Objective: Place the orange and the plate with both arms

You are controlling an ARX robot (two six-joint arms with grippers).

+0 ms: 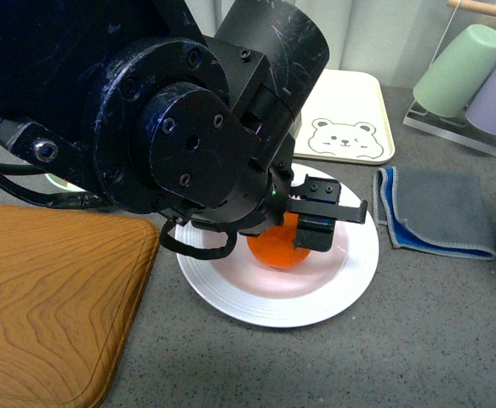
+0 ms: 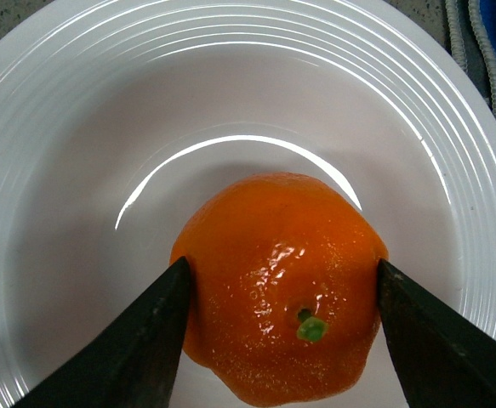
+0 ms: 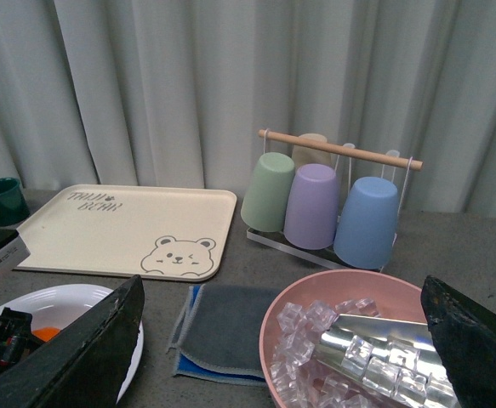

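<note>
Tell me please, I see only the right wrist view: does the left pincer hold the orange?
Observer: Yes. The left wrist view shows both fingers of the left pincer pressed against the sides of the orange.
Operator: Where is it, over the plate?
Observer: It is in the middle of the plate, inside the well.
Operator: What lies on the plate's other side, away from the cloth?
Observer: A wooden board, close beside the plate.
</note>
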